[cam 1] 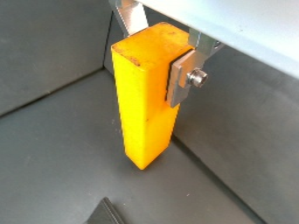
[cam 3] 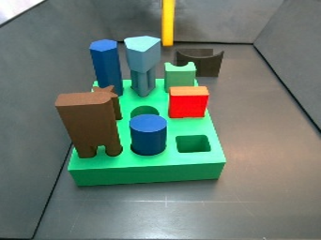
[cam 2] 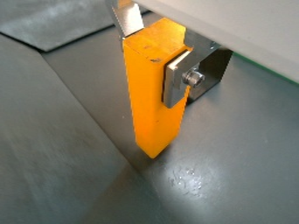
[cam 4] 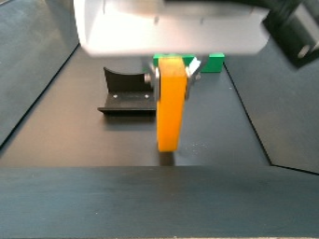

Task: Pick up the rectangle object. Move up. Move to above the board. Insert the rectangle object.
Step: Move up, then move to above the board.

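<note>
The rectangle object (cam 1: 146,96) is a tall orange-yellow block, standing upright. My gripper (cam 1: 158,52) is shut on its upper end, with one silver finger (cam 1: 184,77) flat against its side and the other finger (cam 1: 128,16) behind it. Both wrist views show this grip (cam 2: 155,52). In a side view the block (cam 4: 171,103) hangs under the white gripper body, with my gripper (cam 4: 173,67) at its top and its lower end near the floor. The green board (cam 3: 126,171) lies nearer the camera, and the block (cam 3: 167,19) stands behind it.
The board holds a brown block (cam 3: 88,122), a blue cylinder (cam 3: 146,134), a red cube (cam 3: 189,101), a blue column (cam 3: 104,61) and a grey-blue block (cam 3: 143,61). A rectangular hole (cam 3: 192,143) is open at its front. The dark fixture (cam 4: 125,93) stands beside the held block.
</note>
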Controlling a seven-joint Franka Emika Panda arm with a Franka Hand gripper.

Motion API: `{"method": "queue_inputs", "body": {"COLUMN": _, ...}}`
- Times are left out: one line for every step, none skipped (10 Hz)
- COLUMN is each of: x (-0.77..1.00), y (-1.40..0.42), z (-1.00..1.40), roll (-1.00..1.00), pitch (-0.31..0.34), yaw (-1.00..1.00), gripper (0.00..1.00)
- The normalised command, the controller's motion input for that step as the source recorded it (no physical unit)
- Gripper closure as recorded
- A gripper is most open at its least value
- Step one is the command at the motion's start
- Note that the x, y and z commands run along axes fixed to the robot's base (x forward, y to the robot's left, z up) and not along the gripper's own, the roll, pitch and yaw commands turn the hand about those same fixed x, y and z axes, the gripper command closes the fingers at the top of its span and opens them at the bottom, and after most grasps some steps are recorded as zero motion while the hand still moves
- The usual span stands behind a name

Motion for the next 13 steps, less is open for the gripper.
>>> {"method": "queue_inputs", "body": {"x": -0.03, "y": 0.0, "z": 0.45, "roll": 0.04, "pitch": 0.047, "yaw": 0.01, "gripper": 1.0}}
{"method": "queue_inputs", "body": {"x": -0.01, "y": 0.0, "z": 0.18, "roll": 0.06, "pitch": 0.068, "yaw": 0.01, "gripper": 1.0}}
{"method": "queue_inputs", "body": {"x": -0.02, "y": 0.08, "z": 1.0, "roll": 0.31, "pitch": 0.242, "yaw": 0.21, "gripper": 1.0}}
{"method": "queue_inputs", "body": {"x": -0.01, "y": 0.08, "z": 1.0, "roll": 0.3, "pitch": 0.243, "yaw": 0.2, "gripper": 1.0}}
{"method": "queue_inputs", "body": {"x": -0.02, "y": 0.07, "z": 1.0, "roll": 0.27, "pitch": 0.241, "yaw": 0.18, "gripper": 1.0}}
{"method": "queue_inputs", "body": {"x": -0.01, "y": 0.06, "z": 1.0, "roll": 0.16, "pitch": 0.165, "yaw": 0.1, "gripper": 1.0}}
{"method": "queue_inputs", "body": {"x": -0.01, "y": 0.06, "z": 1.0, "roll": 0.11, "pitch": 0.138, "yaw": 0.08, "gripper": 1.0}}
{"method": "queue_inputs", "body": {"x": -0.01, "y": 0.06, "z": 1.0, "roll": 0.07, "pitch": 0.107, "yaw": 0.05, "gripper": 1.0}}
{"method": "queue_inputs", "body": {"x": 0.0, "y": 0.05, "z": 1.0, "roll": 0.06, "pitch": 0.094, "yaw": 0.04, "gripper": 1.0}}
{"method": "queue_inputs", "body": {"x": 0.0, "y": 0.05, "z": 1.0, "roll": 0.06, "pitch": 0.094, "yaw": 0.03, "gripper": 1.0}}
{"method": "queue_inputs", "body": {"x": 0.0, "y": 0.04, "z": 1.0, "roll": 0.06, "pitch": 0.094, "yaw": 0.03, "gripper": 1.0}}
{"method": "queue_inputs", "body": {"x": 0.0, "y": 0.03, "z": 1.0, "roll": 0.07, "pitch": 0.097, "yaw": 0.03, "gripper": 1.0}}
{"method": "queue_inputs", "body": {"x": 0.0, "y": 0.03, "z": 1.0, "roll": 0.07, "pitch": 0.097, "yaw": 0.03, "gripper": 1.0}}
